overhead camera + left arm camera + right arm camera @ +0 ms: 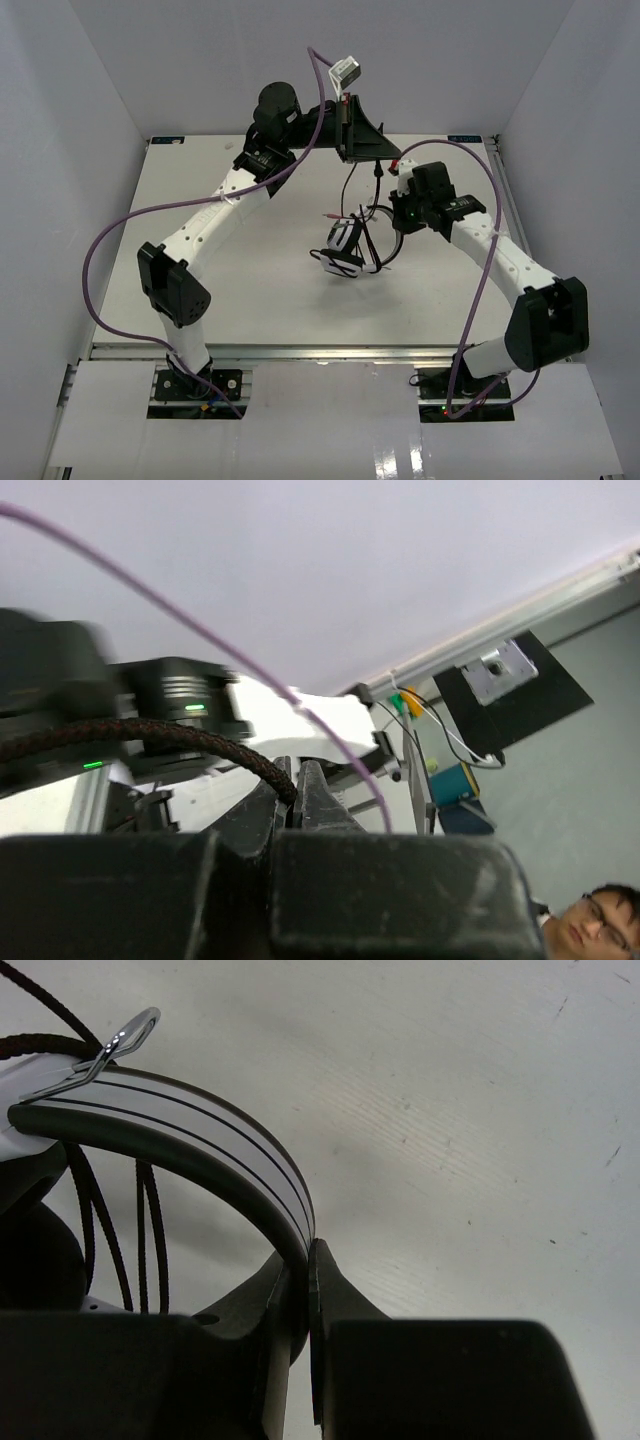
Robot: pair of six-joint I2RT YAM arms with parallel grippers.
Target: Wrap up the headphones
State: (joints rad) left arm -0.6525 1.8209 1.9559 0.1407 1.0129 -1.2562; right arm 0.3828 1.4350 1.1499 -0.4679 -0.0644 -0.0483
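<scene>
The headphones [345, 250] hang near the middle of the worktop [240, 290], a little toward the right arm, with the white-and-black earcups held up off the surface. In the right wrist view, the headband [200, 1130] curves as a white strip with thin black lines and a dark padded inner edge, and it runs straight into the right pincer [312, 1260], whose jaws are pressed together on it. A small metal clip [100, 1055] sticks out above the band at the upper left. Loops of thin black cable [100, 1220] hang under the arch.

In the overhead view the cable rises from the headphones toward the far edge of the worktop, where the left pincer [297, 785] is raised above the surface. Its jaws are clamped on the braided black cable, which arcs away to the left in the left wrist view. A purple robot cable [200, 630] crosses that view diagonally, with the pale wall behind it.
</scene>
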